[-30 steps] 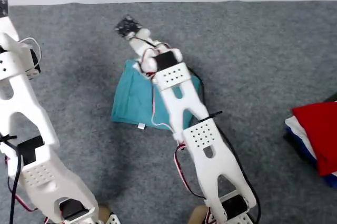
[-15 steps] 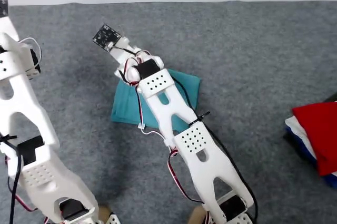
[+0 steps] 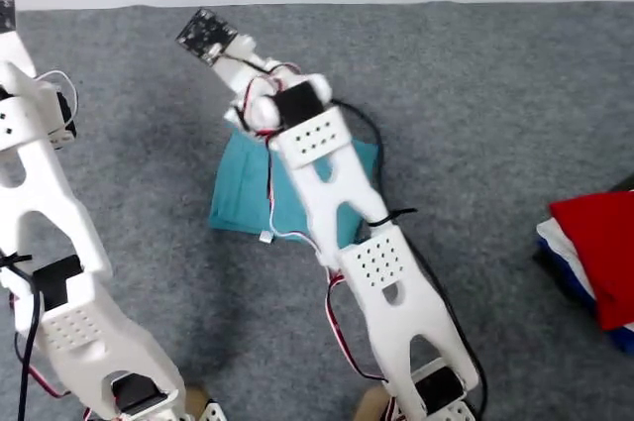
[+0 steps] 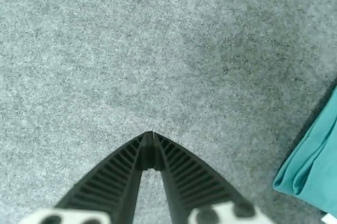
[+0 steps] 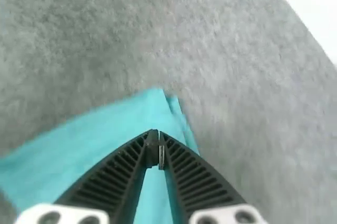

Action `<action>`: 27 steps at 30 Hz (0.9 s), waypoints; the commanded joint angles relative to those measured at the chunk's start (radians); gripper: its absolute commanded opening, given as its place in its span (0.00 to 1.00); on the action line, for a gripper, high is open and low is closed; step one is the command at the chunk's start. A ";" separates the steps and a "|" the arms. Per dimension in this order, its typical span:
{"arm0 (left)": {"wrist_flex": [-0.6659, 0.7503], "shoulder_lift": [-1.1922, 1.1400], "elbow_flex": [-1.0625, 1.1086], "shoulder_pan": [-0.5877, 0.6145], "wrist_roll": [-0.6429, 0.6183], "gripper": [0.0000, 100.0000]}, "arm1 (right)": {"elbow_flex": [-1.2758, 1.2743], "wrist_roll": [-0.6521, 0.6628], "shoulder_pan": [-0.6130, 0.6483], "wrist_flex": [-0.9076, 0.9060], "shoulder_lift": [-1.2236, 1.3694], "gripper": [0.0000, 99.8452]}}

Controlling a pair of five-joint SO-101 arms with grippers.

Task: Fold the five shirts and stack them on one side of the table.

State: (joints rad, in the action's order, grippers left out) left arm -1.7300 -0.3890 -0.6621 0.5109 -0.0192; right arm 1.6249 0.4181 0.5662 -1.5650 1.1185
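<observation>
Teal shirt (image 3: 238, 195), folded flat, lies on fuzzy grey mat (image 3: 495, 94)

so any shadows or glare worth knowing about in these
High view: even light, soft shadow on the grey mat near the teal shirt. Left wrist view: dark shadow along the shirt's edge. Right wrist view: white strip beyond the mat glares.

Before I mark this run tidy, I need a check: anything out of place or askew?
The teal shirt lies alone mid-table, turned askew, well apart from the stack at the table's side.
</observation>
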 commanded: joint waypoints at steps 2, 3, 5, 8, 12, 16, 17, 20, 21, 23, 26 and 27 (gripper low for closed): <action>0.000 0.064 -0.004 -0.008 -0.008 0.00 | 0.055 -0.046 -0.050 -0.185 -0.111 0.01; -0.002 0.064 -0.004 -0.008 -0.008 0.00 | 0.054 -0.074 -0.064 -0.226 -0.113 0.01; -0.002 0.064 -0.004 -0.008 -0.008 0.00 | 0.035 -0.129 -0.099 -0.236 -0.124 0.01; -0.002 0.063 -0.004 -0.006 -0.008 0.00 | -0.028 -0.175 -0.150 -0.234 -0.168 0.01; -0.002 0.063 -0.004 -0.005 -0.008 0.00 | -0.245 -0.269 -0.177 -0.234 -0.285 0.01; -0.002 0.057 -0.004 -0.005 -0.008 0.00 | -0.540 -0.362 -0.179 -0.231 -0.446 0.03; -0.002 0.057 -0.002 -0.005 -0.008 0.00 | -0.609 -0.396 -0.179 -0.231 -0.483 0.04; 0.002 0.057 -0.002 -0.005 -0.008 0.00 | -0.792 -0.480 -0.179 -0.229 -0.572 0.08; 0.003 0.057 -0.002 -0.006 -0.008 0.00 | -0.839 -0.502 -0.179 -0.229 -0.593 0.10; 0.005 0.055 -0.002 -0.008 -0.008 0.00 | -0.924 -0.545 -0.177 -0.229 -0.634 0.13; 0.006 0.055 -0.002 -0.008 -0.008 0.00 | -1.008 -0.589 -0.177 -0.229 -0.668 0.17; 0.006 0.055 -0.002 -0.008 -0.008 0.00 | -1.031 -0.589 -0.177 -0.229 -0.674 0.17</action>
State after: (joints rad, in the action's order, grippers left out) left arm -1.7300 -0.3890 -0.6621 0.5109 -0.0192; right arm 0.6352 -0.1404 0.3974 -1.7522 0.5386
